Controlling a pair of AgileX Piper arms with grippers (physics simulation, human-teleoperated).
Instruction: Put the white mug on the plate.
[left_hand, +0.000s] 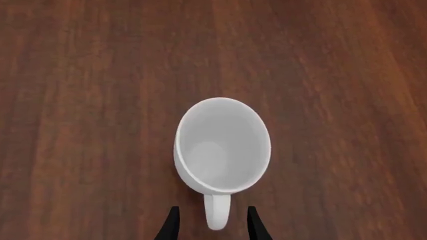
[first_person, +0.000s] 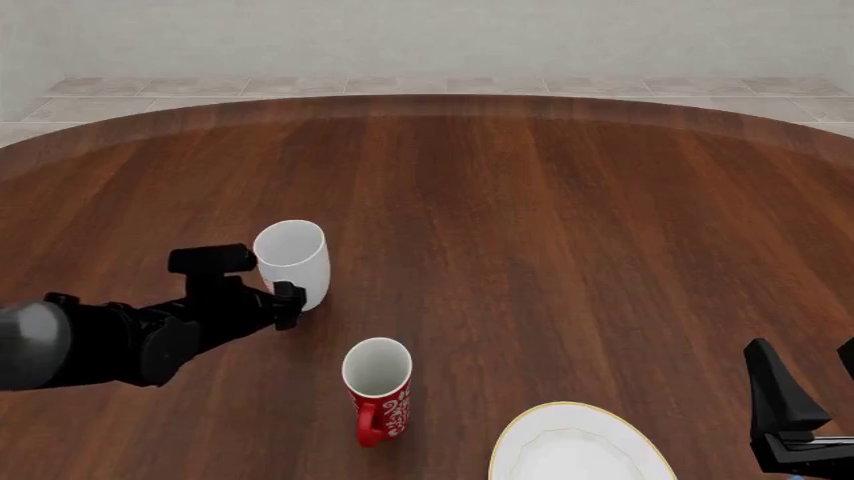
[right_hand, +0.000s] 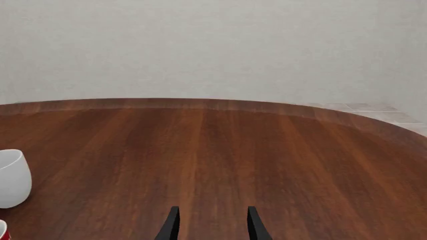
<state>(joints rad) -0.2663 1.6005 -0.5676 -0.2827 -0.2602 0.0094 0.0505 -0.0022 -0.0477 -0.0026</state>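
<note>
Nearest the camera, the plate (first_person: 583, 447) lies at the near right edge of the table (first_person: 534, 200), with the right gripper (first_person: 801, 415) idle just beside it, fingers parted and empty. A red mug (first_person: 378, 388) stands left of the plate. Farther left, the mug (first_person: 292, 261) stands upright, well apart from the plate. The left gripper (first_person: 283, 302) sits at its near side, fingers spread either side of the handle (left_hand: 217, 216) without gripping. The step in hand looks like the grasp: next the fingers should close on the handle, then lift and carry the mug right, clearing the red mug.
</note>
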